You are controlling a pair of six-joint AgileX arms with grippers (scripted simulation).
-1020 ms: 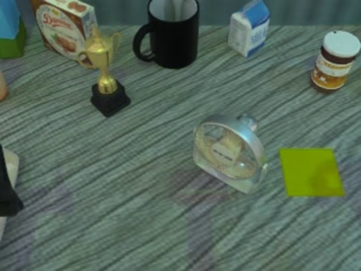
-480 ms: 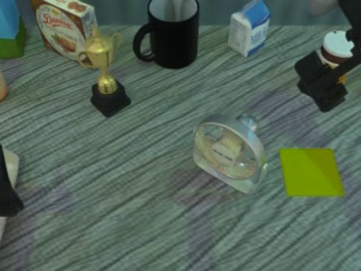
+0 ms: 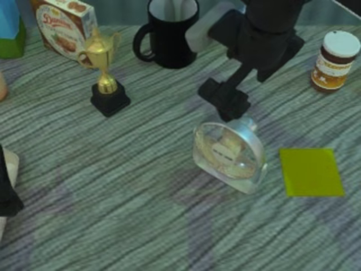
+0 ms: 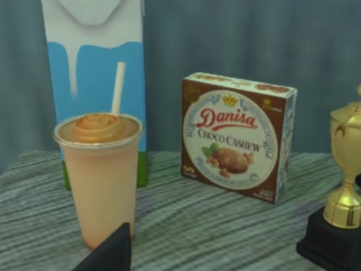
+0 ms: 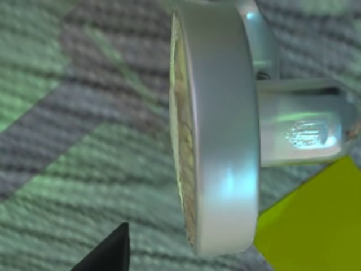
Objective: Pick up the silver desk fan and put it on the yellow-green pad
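Observation:
The silver desk fan (image 3: 228,152) stands on its edge at the table's middle, its grille facing the front left. The yellow-green pad (image 3: 311,171) lies flat just to its right, apart from it. My right gripper (image 3: 225,103) hangs open just behind the fan's far rim and touches nothing. In the right wrist view the fan's rim (image 5: 223,130) is edge-on with the pad's corner (image 5: 316,226) beside it. One dark fingertip (image 5: 110,254) shows beside the rim. My left gripper (image 3: 7,195) is parked open at the table's left edge.
A gold trophy (image 3: 106,68), a black mug (image 3: 169,34) and a cookie box (image 3: 62,22) stand at the back left. A brown jar (image 3: 334,59) stands at the back right. The left wrist view shows a smoothie cup (image 4: 101,175) and a milk carton (image 4: 96,73).
My right arm swung in from the table's back right corner, leftward and forward, to just behind the fan. It now covers the small carton at the back. The fan and the pad have not moved.

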